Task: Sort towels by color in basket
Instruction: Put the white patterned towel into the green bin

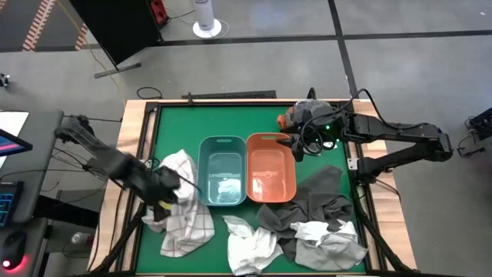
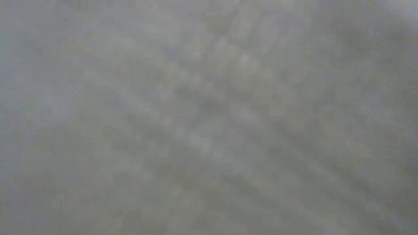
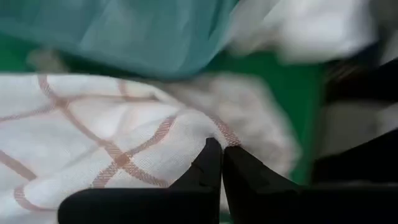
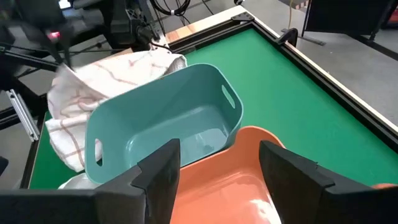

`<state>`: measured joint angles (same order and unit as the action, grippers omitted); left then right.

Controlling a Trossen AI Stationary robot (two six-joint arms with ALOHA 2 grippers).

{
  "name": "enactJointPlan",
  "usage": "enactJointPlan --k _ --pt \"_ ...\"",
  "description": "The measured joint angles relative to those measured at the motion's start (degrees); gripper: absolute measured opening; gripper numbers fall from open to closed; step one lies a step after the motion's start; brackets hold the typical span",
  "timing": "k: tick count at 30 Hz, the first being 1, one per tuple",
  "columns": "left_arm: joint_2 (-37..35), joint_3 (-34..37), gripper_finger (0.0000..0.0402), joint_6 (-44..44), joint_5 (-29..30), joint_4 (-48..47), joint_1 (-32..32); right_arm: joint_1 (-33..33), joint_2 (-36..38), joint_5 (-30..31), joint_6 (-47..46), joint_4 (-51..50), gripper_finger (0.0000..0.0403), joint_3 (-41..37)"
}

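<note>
My left gripper (image 1: 167, 187) is shut on the white towel with dark checks (image 1: 188, 223), just left of the teal basket (image 1: 206, 165). In the right wrist view this towel (image 4: 106, 81) stands bunched up beside the teal basket (image 4: 155, 112). The teal basket is empty. My right gripper (image 1: 298, 146) is open over the far right rim of the orange basket (image 1: 293, 173) and touches nothing. White (image 1: 250, 242), dark grey (image 1: 307, 204) and light grey (image 1: 334, 242) towels lie on the near part of the table. My left gripper (image 3: 219, 155) has its fingertips closed together on a raised bulge of the checked towel (image 3: 186, 140), coming from the table's left side. How many layers lie between the tips does not show. The towel's near end (image 1: 184, 238) rests on the table.
The two baskets stand side by side mid-table, teal on the left and orange on the right. The green table has a raised wooden rim (image 1: 146, 123). Bare green cloth lies beyond the baskets (image 1: 231, 119). The low view shows only a grey blur.
</note>
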<state>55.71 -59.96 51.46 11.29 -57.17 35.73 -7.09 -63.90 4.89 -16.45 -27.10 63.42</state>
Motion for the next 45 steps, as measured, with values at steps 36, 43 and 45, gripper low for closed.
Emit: enactJointPlan --k 36,43,45 --pt "-1.03 -4.22 0.0 -61.8 21.92 110.25 -13.73 -0.17 0.0 0.13 -1.68 2.72 0.0243 -0.02" --pt "7.94 -12.6 0.0 -53.7 9.79 110.35 -22.63 -1.41 0.02 0.15 -2.16 2.71 0.0243 -0.02" --pt "10.13 -14.83 0.0 -53.28 7.21 109.82 -24.2 -1.84 0.22 0.15 -2.51 2.7 0.0243 -0.04"
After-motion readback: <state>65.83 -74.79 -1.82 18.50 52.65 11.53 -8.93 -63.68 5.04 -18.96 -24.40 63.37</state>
